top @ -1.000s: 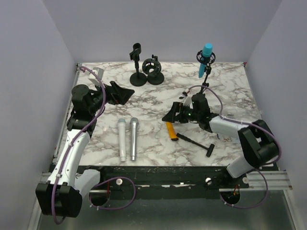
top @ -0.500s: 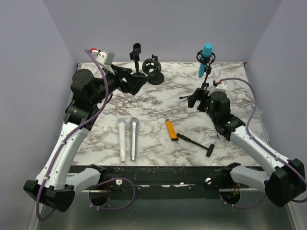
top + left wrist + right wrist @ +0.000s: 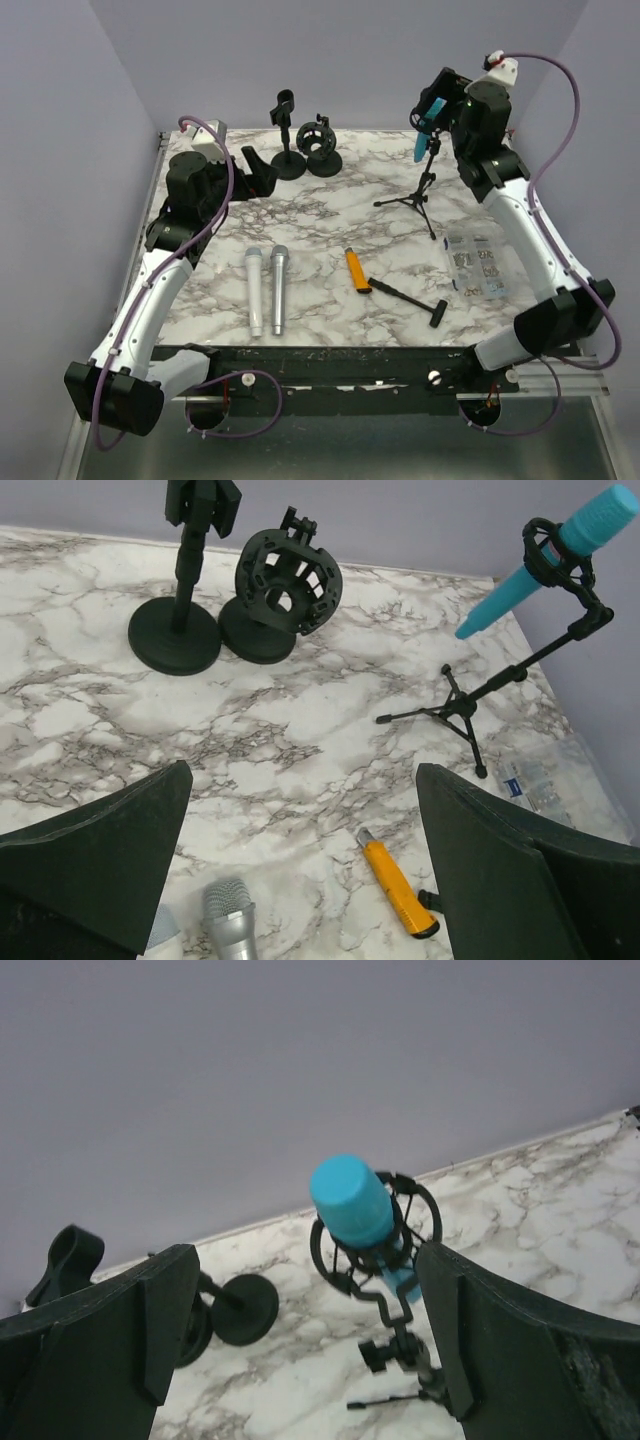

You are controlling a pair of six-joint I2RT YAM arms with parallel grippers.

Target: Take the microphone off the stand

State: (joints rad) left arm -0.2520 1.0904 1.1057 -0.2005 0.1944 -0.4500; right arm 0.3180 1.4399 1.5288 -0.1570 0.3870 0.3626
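The blue microphone [image 3: 431,112] is still clipped in at the top of the tripod stand [image 3: 421,193], but the right hand [image 3: 441,97] has just swung up from near the stand's feet to right by its top, fingers spread wide and holding nothing, so I'd say the grab comes next.

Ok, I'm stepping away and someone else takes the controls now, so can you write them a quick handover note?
The left gripper is open and empty, at the left rear, far from the job.
The right gripper is open and empty, raised near the head of the blue microphone, not gripping it.
The blue microphone sits mounted atop the tripod stand, at the right rear.
Done: nothing yet.
Left: close the right gripper on the blue microphone and pull it off the tripod stand.
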